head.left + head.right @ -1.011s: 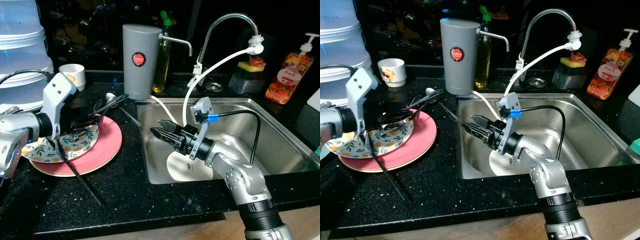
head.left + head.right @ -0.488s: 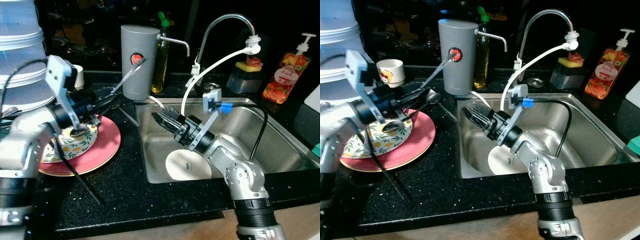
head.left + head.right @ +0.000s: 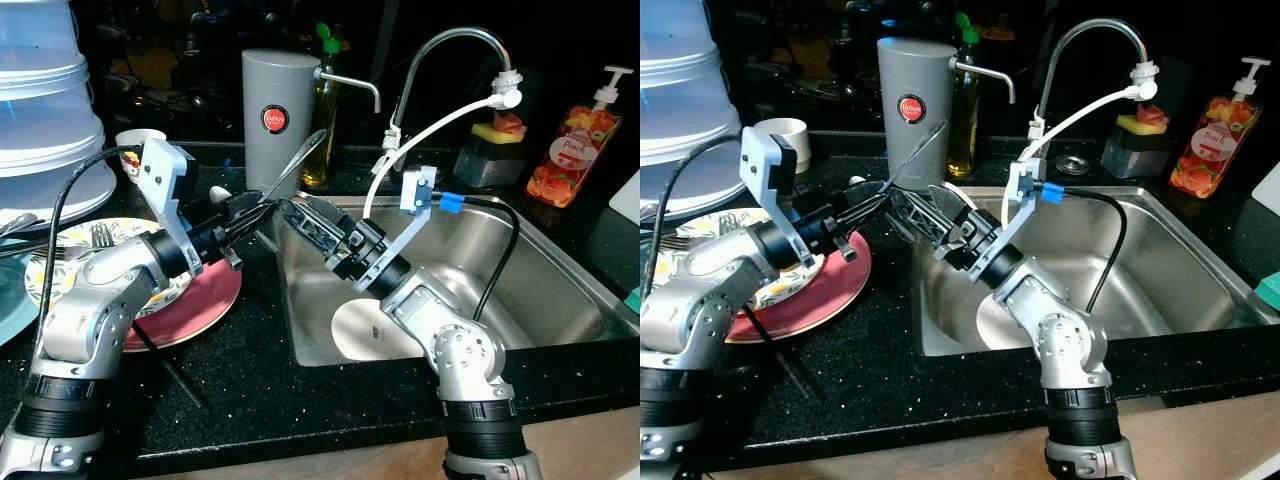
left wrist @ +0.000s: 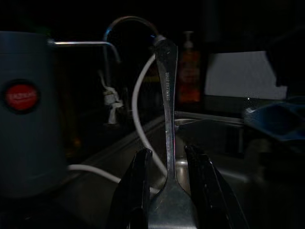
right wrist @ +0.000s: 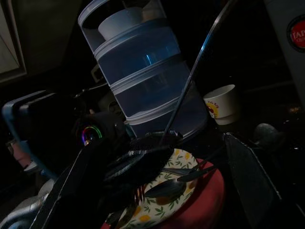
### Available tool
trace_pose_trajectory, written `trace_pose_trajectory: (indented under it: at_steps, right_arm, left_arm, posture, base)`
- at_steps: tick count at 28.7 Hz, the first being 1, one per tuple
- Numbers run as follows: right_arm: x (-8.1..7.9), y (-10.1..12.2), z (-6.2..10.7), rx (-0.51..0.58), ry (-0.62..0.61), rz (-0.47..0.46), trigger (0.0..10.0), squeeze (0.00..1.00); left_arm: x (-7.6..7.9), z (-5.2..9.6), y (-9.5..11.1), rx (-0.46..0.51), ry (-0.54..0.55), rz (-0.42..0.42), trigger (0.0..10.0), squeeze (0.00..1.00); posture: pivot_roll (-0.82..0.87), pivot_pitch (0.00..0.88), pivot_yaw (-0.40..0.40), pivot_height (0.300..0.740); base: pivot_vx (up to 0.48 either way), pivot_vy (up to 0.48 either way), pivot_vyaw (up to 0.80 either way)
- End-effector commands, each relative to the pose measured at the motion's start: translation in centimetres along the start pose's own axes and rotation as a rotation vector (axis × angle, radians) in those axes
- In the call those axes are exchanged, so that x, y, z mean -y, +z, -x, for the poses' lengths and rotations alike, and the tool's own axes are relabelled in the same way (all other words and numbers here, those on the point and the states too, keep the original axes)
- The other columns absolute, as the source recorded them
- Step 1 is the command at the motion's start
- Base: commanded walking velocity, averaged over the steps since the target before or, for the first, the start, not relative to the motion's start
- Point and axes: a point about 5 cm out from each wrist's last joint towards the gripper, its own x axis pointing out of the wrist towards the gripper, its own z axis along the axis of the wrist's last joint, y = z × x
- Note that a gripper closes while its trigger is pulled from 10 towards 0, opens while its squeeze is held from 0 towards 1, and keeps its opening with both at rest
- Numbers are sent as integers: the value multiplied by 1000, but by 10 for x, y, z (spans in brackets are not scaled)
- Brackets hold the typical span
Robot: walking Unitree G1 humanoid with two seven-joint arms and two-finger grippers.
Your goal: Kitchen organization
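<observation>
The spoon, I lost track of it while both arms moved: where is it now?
The spoon is held in the left gripper, handle angled up toward the grey dispenser, just left of the sink, with the right gripper reaching up beside it.

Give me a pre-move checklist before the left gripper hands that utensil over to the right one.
1. Left gripper shut on the metal utensil: ok.
2. Utensil handle sticks out free past the fingers: ok.
3. Right gripper up at the sink's left edge, close to the left one: ok.
4. Right gripper's fingers wide enough to take the handle: cannot tell.
5. White plate lying in the sink, below the handover: ok.
6. Pink plate on the counter: ok.
</observation>
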Motion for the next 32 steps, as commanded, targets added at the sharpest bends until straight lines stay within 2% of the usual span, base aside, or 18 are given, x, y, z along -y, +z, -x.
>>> trace_pose_trajectory:
  at_steps: [1,8,11,12,13,32]
  right_arm:
    - [-3,7,-3,35,0,-4,10000,0]
    - [-3,11,-8,75,-23,-39,10000,0]
    - [-3,11,-8,74,-30,-40,10000,0]
    - [-1,11,-8,71,-39,-46,8510,0]
    - [0,11,-7,74,-45,-57,0,0]
    - [6,14,-6,99,-86,-70,0,0]
  left_arm:
    - [12,-5,-4,-5,-58,29,0,0]
    - [25,-11,-10,-37,-104,47,0,0]
    - [26,-11,-10,-39,-104,47,0,0]
    - [25,-11,-10,-39,-99,45,0,0]
    - [25,-11,-9,-40,-95,42,0,0]
    - [21,-10,-8,-62,-63,28,0,0]
  posture:
    - [55,22,-67,740]
    - [55,20,-65,740]
    - [55,20,-65,740]
    - [56,19,-66,740]
    - [56,19,-66,740]
    - [58,17,-63,740]
  base:
    - [0,0,0]
    - [0,0,0]
    - [0,0,0]
    - [0,0,0]
    - [0,0,0]
    - [0,0,0]
